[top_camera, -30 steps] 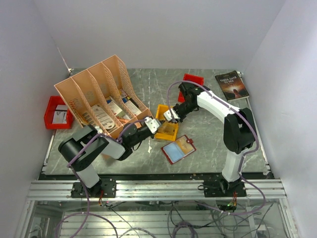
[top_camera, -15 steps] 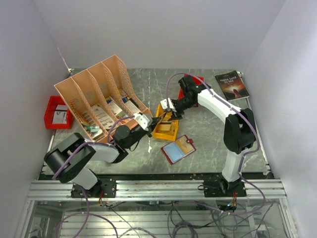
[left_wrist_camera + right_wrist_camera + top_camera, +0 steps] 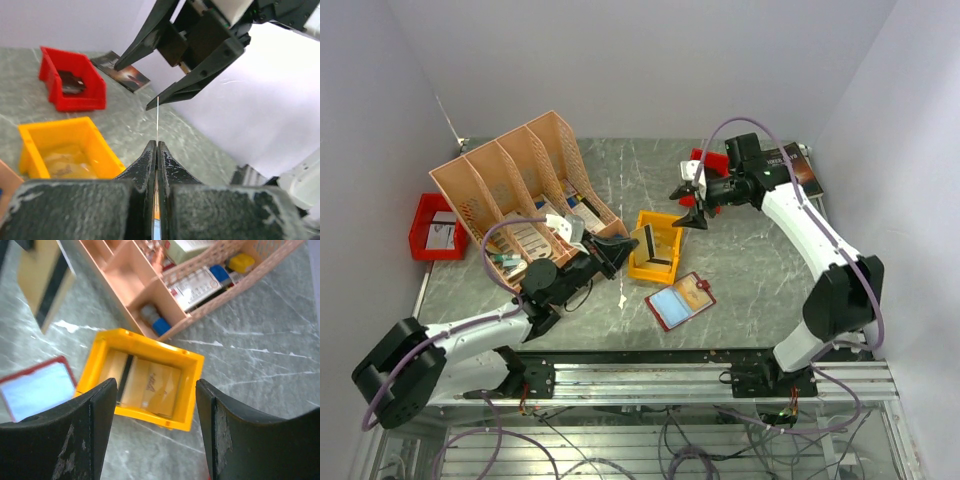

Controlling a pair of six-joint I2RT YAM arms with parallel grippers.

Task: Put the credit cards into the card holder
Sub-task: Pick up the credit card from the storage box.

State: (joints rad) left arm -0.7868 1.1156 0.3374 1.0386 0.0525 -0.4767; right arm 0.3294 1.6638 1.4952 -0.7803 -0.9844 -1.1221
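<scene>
From above, the left hand (image 3: pixel 632 245) is clamped on a credit card (image 3: pixel 648 238), holding it upright on edge over the yellow bin (image 3: pixel 642 270). The red card holder (image 3: pixel 680 300) lies open on the bench (image 3: pixel 750 270) just near of the bin, with a blue card (image 3: pixel 670 303) on its left half. The right hand (image 3: pixel 682 208) hangs with fingers spread, apart from the card, in front of a red bin (image 3: pixel 712 158). A peach file rack (image 3: pixel 520 185) stands at the left.

The left wrist view shows the left hand (image 3: pixel 156 145) shut on the card (image 3: pixel 157 117), seen edge-on as a thin line. Beyond its top edge, the right hand (image 3: pixel 132 87) is wide open.

The right wrist view looks down between the spread fingers (image 3: pixel 95 430) of the right hand (image 3: pixel 154 385) into the yellow bin (image 3: pixel 150 416), where tan cards (image 3: pixel 155 385) lie flat. The card holder (image 3: pixel 35 387) shows at the lower left, and the held card (image 3: pixel 47 285), tan with a dark stripe, at the upper left.
</scene>
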